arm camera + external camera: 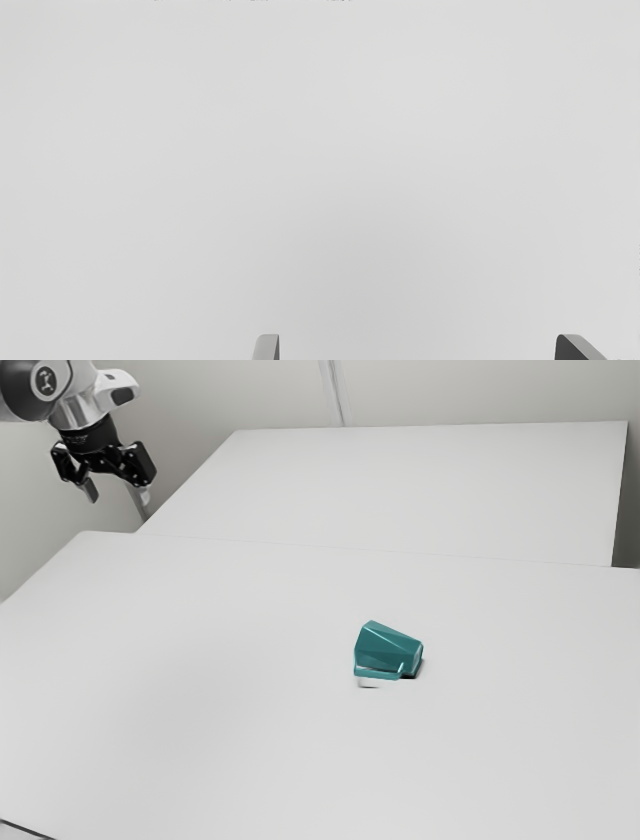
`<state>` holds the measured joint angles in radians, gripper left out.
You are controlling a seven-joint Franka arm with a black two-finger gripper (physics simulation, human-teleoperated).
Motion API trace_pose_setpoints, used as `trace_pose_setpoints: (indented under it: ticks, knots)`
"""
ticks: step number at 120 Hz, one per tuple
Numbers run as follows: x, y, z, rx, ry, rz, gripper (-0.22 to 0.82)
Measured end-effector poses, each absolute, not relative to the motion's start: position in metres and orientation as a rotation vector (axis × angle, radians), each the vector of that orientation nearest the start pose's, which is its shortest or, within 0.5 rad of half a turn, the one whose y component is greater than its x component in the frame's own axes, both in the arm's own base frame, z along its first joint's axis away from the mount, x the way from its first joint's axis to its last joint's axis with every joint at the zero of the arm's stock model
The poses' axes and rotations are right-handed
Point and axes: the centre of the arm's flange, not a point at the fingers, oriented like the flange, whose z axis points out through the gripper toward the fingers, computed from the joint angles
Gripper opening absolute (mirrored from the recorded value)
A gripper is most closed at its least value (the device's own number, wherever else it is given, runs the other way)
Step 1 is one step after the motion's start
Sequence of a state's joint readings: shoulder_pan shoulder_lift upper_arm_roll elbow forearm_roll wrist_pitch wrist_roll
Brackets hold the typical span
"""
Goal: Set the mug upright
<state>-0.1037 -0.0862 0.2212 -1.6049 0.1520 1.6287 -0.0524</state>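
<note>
On the white tabletop [200,690], the teal mug [385,648] lies on its side, its wider end seemingly toward the exterior view's left. Well apart from it, the black two-finger gripper [119,496] hangs, fingers spread wide.

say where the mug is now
In the exterior view, the teal mug lies on its side on the white table, a little right of centre, away from the open gripper at the view's upper left.

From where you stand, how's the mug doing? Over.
Gripper open, nothing in it. Mug on its side on the table, well off from me. Nothing seen between us.
</note>
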Motion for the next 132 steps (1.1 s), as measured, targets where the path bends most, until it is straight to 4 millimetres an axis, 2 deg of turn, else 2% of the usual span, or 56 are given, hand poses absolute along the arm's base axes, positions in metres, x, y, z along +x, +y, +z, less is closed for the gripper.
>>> trace_pose_setpoints:
  ticks: [33, 42, 53, 69, 80, 94, 119, 132]
  knots:
    - [0.530, 0.075, 0.657, -2.994, -0.201, -0.154, 0.60]
    - [0.534, 0.070, 0.649, -3.004, -0.184, -0.135, 0.60]
    - [0.541, 0.057, 0.630, -3.090, -0.173, -0.090, 0.60]
    - [0.561, 0.038, 0.590, -3.234, -0.187, 0.011, 0.60]
    - [0.574, 0.028, 0.553, -3.324, -0.217, 0.114, 0.60]
    - [0.593, 0.033, 0.506, -3.412, -0.317, 0.214, 0.60]
    - [0.618, 0.023, 0.441, -3.557, -0.455, 0.354, 0.60]
    - [0.626, 0.018, 0.415, -3.621, -0.525, 0.414, 0.60]
